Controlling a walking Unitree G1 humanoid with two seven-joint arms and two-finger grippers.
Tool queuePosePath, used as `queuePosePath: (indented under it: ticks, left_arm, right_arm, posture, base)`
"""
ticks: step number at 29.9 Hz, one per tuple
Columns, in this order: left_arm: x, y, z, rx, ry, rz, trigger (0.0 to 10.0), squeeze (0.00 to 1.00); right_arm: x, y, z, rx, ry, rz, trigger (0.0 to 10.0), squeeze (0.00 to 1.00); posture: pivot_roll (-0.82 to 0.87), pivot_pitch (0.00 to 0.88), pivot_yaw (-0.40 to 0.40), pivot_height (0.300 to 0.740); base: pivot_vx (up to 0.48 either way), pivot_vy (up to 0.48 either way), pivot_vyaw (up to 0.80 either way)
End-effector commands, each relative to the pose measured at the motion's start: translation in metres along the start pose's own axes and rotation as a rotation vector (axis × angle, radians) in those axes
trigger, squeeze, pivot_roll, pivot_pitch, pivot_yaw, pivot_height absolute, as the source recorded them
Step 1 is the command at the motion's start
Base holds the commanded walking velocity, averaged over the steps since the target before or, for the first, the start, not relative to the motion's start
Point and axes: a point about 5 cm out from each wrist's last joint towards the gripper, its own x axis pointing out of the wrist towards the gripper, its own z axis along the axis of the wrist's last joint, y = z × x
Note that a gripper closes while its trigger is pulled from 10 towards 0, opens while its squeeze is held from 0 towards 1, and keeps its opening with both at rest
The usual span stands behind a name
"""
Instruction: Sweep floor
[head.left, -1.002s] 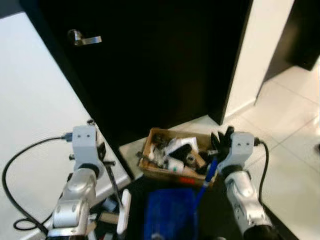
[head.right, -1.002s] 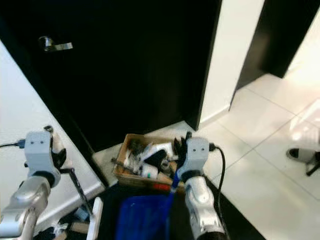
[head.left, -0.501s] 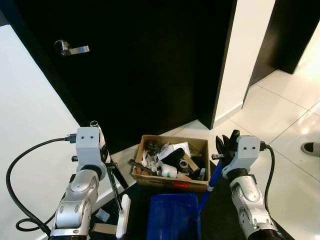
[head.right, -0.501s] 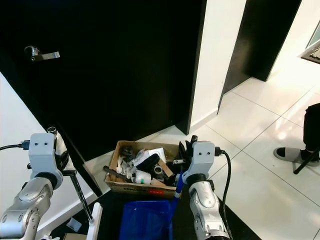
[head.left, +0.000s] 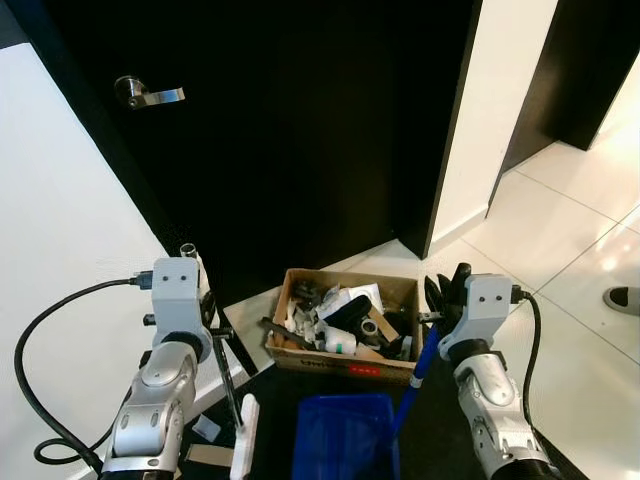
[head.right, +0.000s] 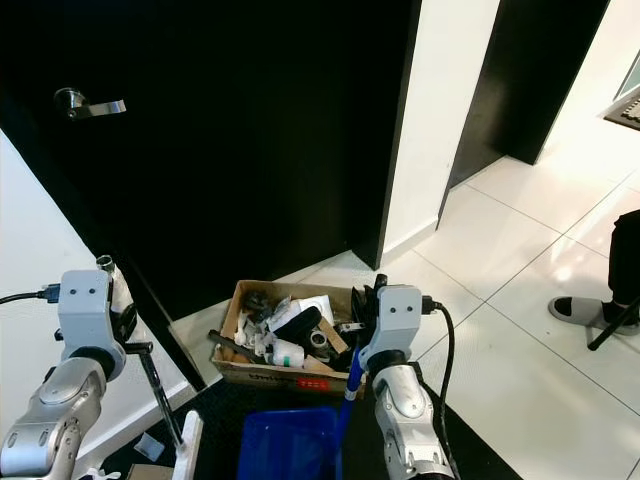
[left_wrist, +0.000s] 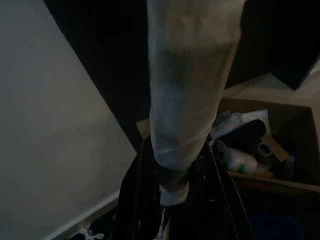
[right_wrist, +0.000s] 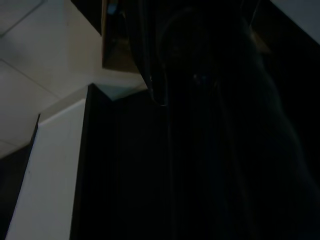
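Observation:
My left gripper (head.left: 204, 306) is shut on a small broom, a thin black rod (head.left: 230, 385) ending in a white piece (head.left: 243, 445) low at my left. In the left wrist view its pale handle (left_wrist: 185, 100) runs between the black fingers (left_wrist: 135, 200). My right gripper (head.left: 446, 292) is shut on the blue handle (head.left: 420, 362) of a blue dustpan (head.left: 345, 435), which hangs low in the middle. Just beyond the pan stands a cardboard box (head.left: 330, 358) full of scraps and rubbish. Small paper scraps (head.right: 147, 447) lie on the floor by the wall.
A black door with a silver lever (head.left: 148, 93) rises straight ahead, a white wall (head.left: 60, 260) to my left. White tiles (head.left: 560, 250) stretch to the right. A person's shoe (head.right: 575, 310) and a dark leg (head.right: 625, 250) are at the far right. A dark mat (head.left: 440, 440) lies underfoot.
The camera has swung and steadied, so the box and door now sit slightly further left. Both grippers keep the same hold on broom and dustpan.

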Motion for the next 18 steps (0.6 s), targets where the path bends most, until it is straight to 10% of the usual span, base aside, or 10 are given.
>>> queuePosePath:
  ticks: [1, 18]
  left_arm:
    - [0.0004, 0.004, 0.002, 0.029, -0.018, 0.024, 10.0, 0.0]
    - [-0.0004, 0.0067, -0.0002, 0.011, -0.037, 0.048, 10.0, 0.0]
  right_arm:
    - [0.0008, 0.0024, -0.0004, 0.004, 0.0, 0.007, 10.0, 0.0]
    - [0.0003, -0.0006, -0.0022, -0.009, 0.009, 0.0, 10.0, 0.0]
  posture:
    - [0.06, 0.093, 0.102, 0.74]
    - [0.06, 0.101, 0.098, 0.74]
  base:
    - [0.0, 0.0, 0.0]
    - [0.0, -0.03, 0.0]
